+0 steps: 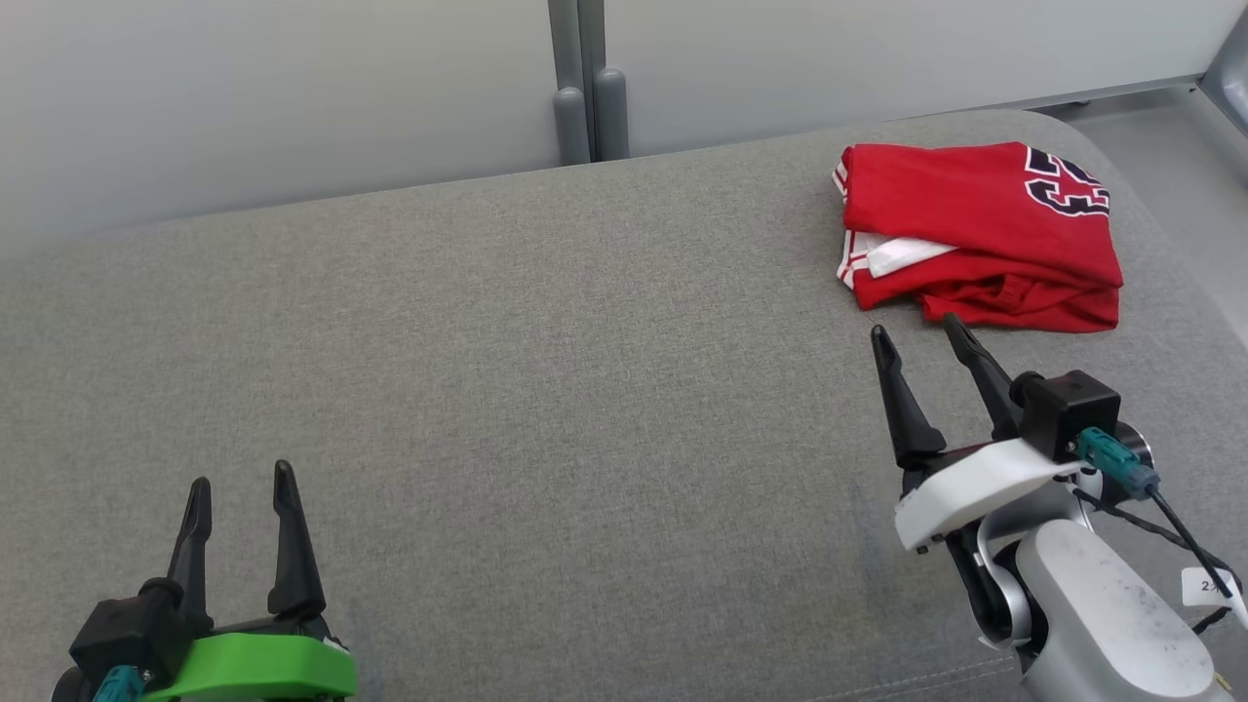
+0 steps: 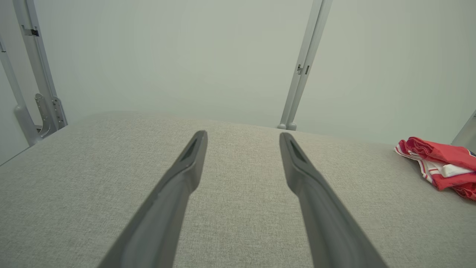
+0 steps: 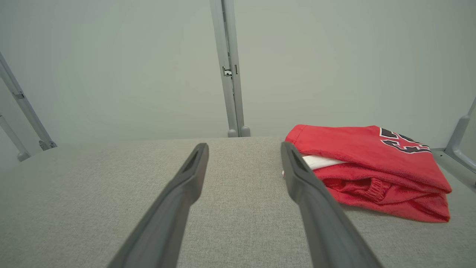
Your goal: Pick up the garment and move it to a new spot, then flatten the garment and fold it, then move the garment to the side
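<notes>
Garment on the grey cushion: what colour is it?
The garment is red with white trim; head view shows it best.

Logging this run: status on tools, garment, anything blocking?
Open, empty: left tool, right tool; right at garment edge. Garment folded, far right of cushion. No obstruction seen.

Bright, soft, even light.
Wrist views bend the frame posts (image 2: pixel 44 74) different ways; fingers (image 2: pixel 154 223) blur near 6 o'clock.

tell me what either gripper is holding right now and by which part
Nothing is held. The left gripper and right gripper both stand open and empty; the folded red garment lies on the grey cushion.
</notes>
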Available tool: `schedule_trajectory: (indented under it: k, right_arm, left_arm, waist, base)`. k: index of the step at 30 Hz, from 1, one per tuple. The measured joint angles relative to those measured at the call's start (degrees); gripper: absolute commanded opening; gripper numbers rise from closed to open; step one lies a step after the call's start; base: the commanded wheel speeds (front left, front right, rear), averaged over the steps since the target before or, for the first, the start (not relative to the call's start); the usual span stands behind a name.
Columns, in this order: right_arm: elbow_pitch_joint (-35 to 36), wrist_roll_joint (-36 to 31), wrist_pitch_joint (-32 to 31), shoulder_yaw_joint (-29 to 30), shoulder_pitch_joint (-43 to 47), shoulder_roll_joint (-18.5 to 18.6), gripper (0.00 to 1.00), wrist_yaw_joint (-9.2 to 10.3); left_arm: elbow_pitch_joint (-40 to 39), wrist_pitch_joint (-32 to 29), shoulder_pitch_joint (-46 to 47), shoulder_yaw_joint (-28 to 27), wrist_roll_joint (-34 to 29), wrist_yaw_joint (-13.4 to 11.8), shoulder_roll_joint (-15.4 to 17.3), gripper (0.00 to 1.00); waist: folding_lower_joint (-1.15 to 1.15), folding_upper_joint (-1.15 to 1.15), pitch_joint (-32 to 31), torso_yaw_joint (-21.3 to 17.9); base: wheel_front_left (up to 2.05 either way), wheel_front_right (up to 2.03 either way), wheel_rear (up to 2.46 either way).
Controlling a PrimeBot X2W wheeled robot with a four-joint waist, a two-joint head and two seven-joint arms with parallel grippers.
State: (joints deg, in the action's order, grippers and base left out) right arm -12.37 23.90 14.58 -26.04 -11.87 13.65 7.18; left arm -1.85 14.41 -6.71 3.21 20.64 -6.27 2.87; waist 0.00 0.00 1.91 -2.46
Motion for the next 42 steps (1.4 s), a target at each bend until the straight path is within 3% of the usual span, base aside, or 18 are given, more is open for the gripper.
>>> schedule_trajectory:
  k: [10,42]
  right_arm:
    - [1.8,-3.9,0.0,3.0,3.6,-2.8,1.00,0.01]
    - [5.4,-9.4,0.0,6.9,9.3,-5.9,1.00,0.01]
  left_arm:
    - [1.2,0.0,-0.6,0.0,-0.7,-0.3,0.0,1.00]
    - [2.3,0.0,-2.1,0.7,-0.7,-0.4,0.0,1.00]
  waist:
    - [0.00,0.00,-0.3,0.3]
    - [0.00,0.00,-1.7,1.2]
  base:
    - [0.00,0.00,0.00]
    - [0.00,0.00,0.00]
